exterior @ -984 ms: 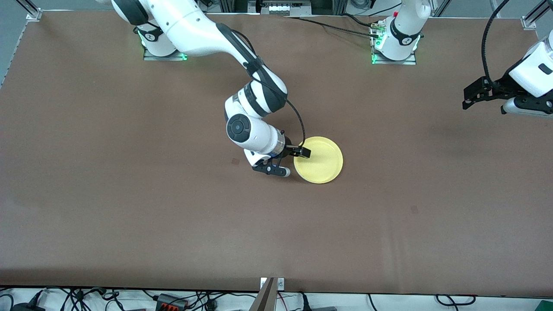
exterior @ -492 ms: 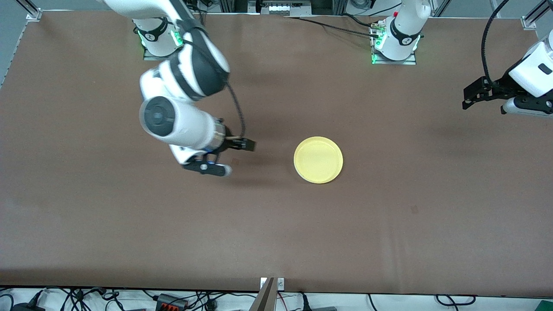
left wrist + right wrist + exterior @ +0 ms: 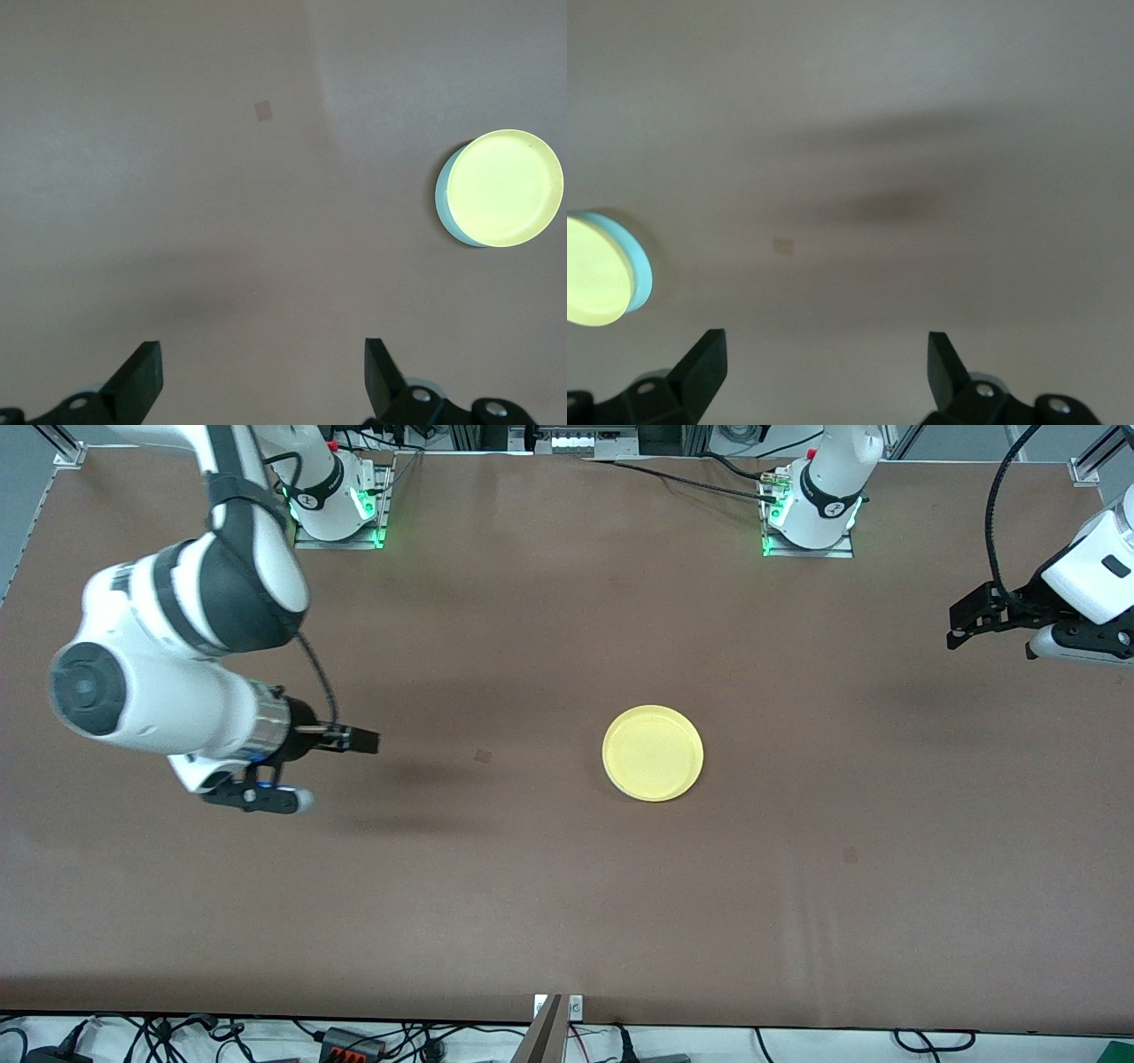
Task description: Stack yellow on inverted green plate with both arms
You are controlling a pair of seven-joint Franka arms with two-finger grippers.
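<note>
Now pulled well clear of the yellow plate toward its own table end, right gripper open and empty like the waiting left gripper, yellow resting stacked on the green plate, apparently done.

No word, number or brand can be read anywhere in these views. Each robot base carries a small round black-and-white mark on its collar, too small to make out, and a small square patch on the worktop bears no writing.
</note>
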